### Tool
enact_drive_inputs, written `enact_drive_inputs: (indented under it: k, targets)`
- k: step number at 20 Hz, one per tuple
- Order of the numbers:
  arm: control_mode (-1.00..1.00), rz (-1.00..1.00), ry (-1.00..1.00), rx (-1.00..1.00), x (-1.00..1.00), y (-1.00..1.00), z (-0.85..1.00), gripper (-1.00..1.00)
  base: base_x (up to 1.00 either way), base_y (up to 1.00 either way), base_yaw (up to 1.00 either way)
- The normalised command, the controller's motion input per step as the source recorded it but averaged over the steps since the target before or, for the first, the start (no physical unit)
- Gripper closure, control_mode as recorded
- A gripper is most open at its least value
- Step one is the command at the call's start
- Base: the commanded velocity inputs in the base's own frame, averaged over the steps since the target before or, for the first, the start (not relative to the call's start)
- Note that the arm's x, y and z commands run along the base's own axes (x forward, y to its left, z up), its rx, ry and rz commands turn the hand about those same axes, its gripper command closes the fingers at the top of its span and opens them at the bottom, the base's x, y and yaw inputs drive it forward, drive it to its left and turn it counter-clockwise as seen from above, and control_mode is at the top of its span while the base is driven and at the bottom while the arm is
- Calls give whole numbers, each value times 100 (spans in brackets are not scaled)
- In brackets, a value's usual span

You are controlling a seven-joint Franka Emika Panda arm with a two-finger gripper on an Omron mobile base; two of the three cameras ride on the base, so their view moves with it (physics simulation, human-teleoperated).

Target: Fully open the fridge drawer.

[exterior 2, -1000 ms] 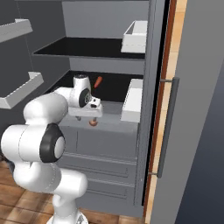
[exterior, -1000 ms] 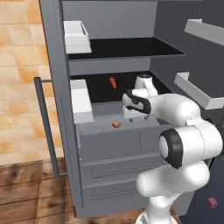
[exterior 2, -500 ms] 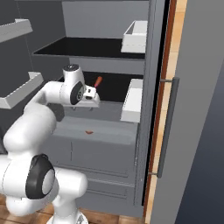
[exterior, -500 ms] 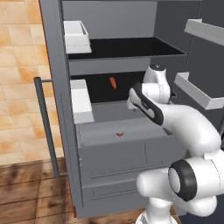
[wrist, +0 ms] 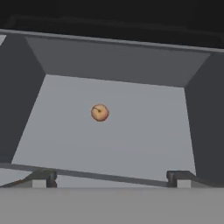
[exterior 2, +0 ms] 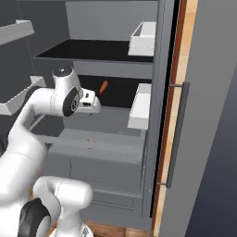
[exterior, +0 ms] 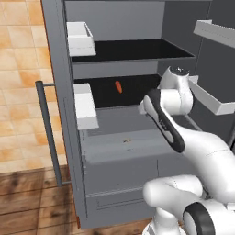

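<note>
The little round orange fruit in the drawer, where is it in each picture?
Left base view: the fruit lies on the fridge drawer floor, just left of the arm.
Right base view: low centre-left, on that floor.
Hand view: near the centre.
Shared landmark: the grey drawer walls around it.

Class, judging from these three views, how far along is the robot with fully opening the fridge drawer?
Done: the fridge drawer is pulled out, its inside bare to view with a small orange fruit on its floor. In hand: nothing; the gripper hovers above it. Left: whether any travel remains cannot be told.
</note>
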Motion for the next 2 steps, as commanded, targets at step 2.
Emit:
enact_drive_inputs:
  k: [2]
  targets:
    - [-100,0,-3,0,-45,1,1,-100,0,0,0]
